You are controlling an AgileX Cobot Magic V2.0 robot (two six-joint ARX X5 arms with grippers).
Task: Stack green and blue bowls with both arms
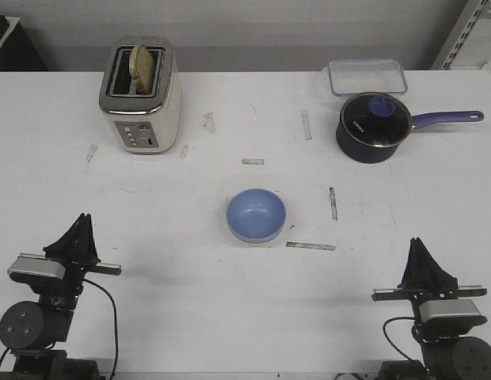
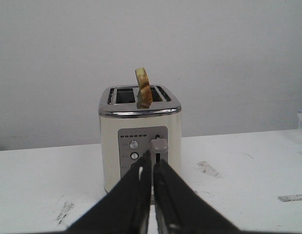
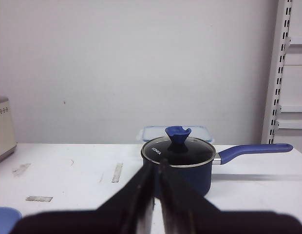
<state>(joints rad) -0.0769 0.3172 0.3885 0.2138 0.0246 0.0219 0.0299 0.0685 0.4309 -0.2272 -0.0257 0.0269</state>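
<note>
A light blue bowl (image 1: 256, 214) sits upright in the middle of the table; a paler band runs along its near outer edge. No separate green bowl shows in any view. A sliver of the blue bowl shows in the right wrist view (image 3: 4, 218). My left gripper (image 1: 81, 218) moves above the near left of the table, shut and empty, far from the bowl; in the left wrist view (image 2: 152, 159) its jaws are together and point at the toaster. My right gripper (image 1: 417, 242) hovers at the near right, shut and empty; in the right wrist view (image 3: 157, 164) it points at the saucepan.
A cream toaster (image 1: 141, 95) with a slice of bread stands at the back left. A dark blue saucepan (image 1: 374, 127) with a glass lid stands at the back right, with a clear container (image 1: 366, 77) behind it. Tape marks lie around the bowl.
</note>
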